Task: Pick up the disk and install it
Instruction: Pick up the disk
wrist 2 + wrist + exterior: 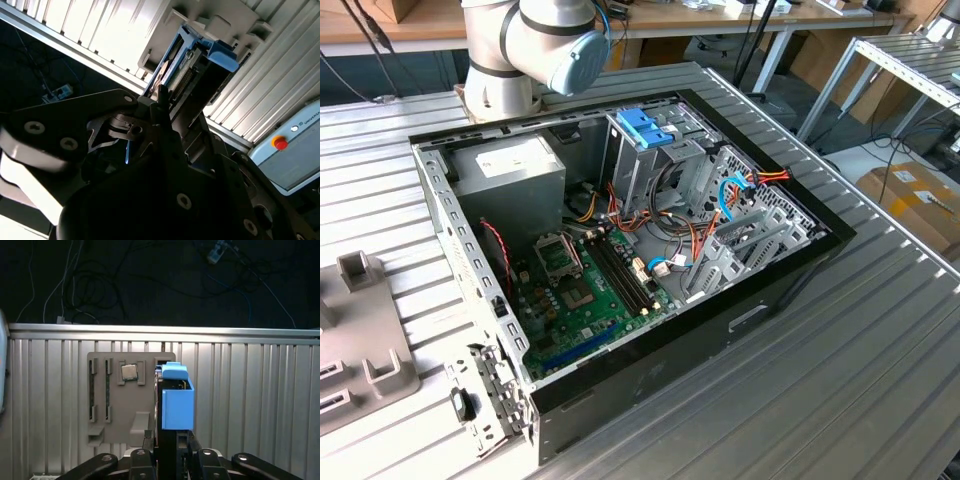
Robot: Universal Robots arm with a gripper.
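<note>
In the first wrist view the gripper (167,442) had its jaws clenched on the disk (175,400), which hung in the air well above the grey holder plate (115,405). I could tell it was lifted. Gripping the flat faces probably left the blue rails (222,54) free for sliding into the open computer case (650,380).

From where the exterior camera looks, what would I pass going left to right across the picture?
Grey tray → power supply → blue-topped cage → red and yellow wires → cardboard box.
</note>
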